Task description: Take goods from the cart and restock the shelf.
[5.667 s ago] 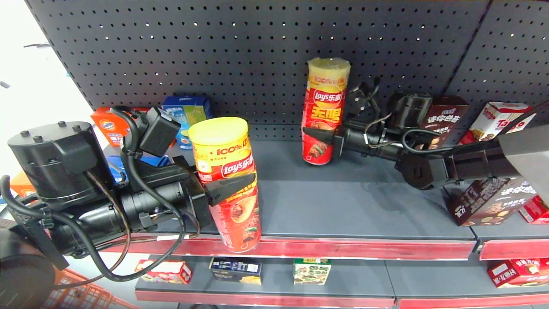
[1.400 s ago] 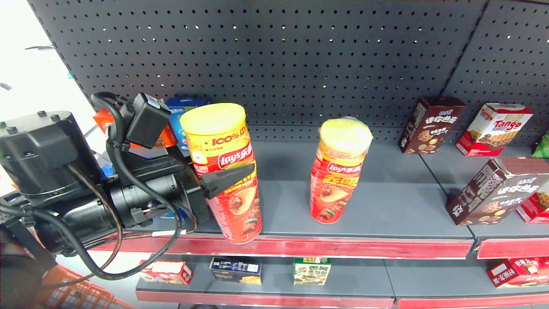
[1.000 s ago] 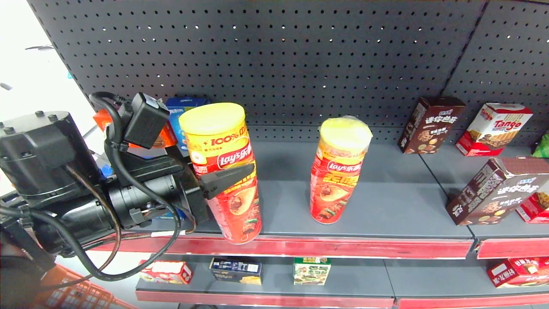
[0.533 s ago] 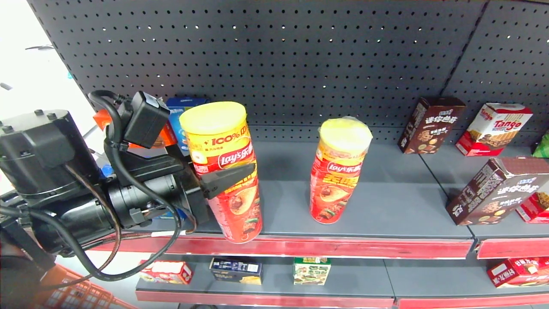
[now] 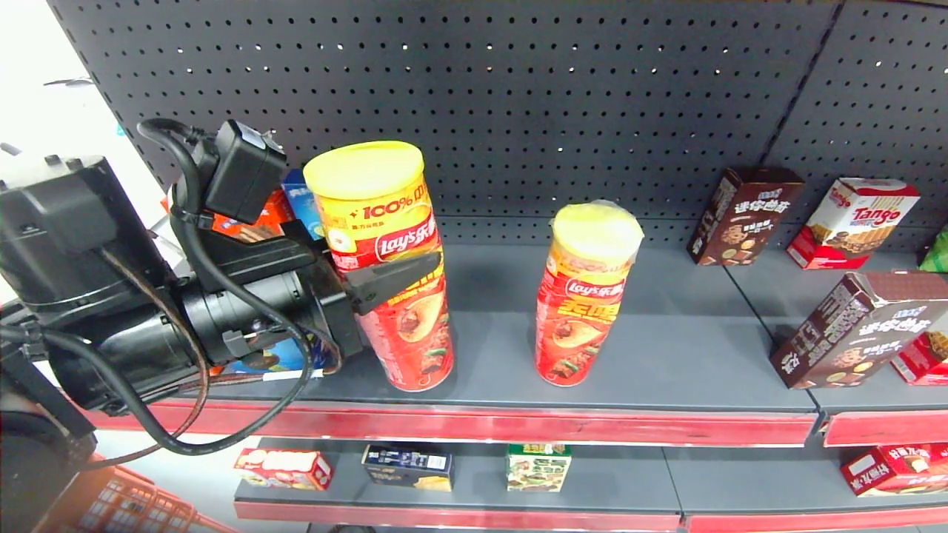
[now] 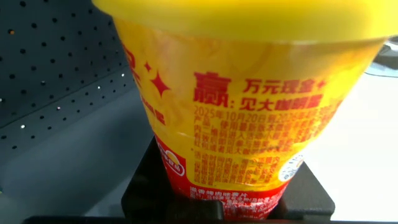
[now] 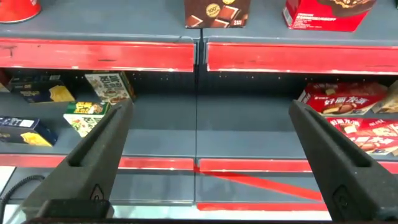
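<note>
**Task status.** One item is judged complete: the standing can (image 5: pixel 589 296) is set upright on the shelf (image 5: pixel 666 348), free of any gripper. A second item is in hand. The held can (image 5: pixel 370 215) is clamped round its middle by the left gripper (image 5: pixel 400 270) and kept upright, just beside the standing can on the robot's left side. Its base is over the deck near the front edge; contact with the deck cannot be confirmed. Left to do, as judged: seating the held can, releasing it, and fetching further goods from the orange mesh cart (image 5: pixel 111 503), seen below and well to the left of the standing can.

The right gripper (image 7: pixel 208 155) is spread wide and empty, facing the lower shelves well below the standing can.

**Labels.** Both cans carry a yellow lid, a yellow upper band and a red lower body with a round logo and food pictures. Fine print — several lines in red — is seen on the held can (image 6: pixel 249 124) in the left wrist view. Brown printed boxes (image 5: pixel 744 215) are stood to the right of the standing can.
</note>
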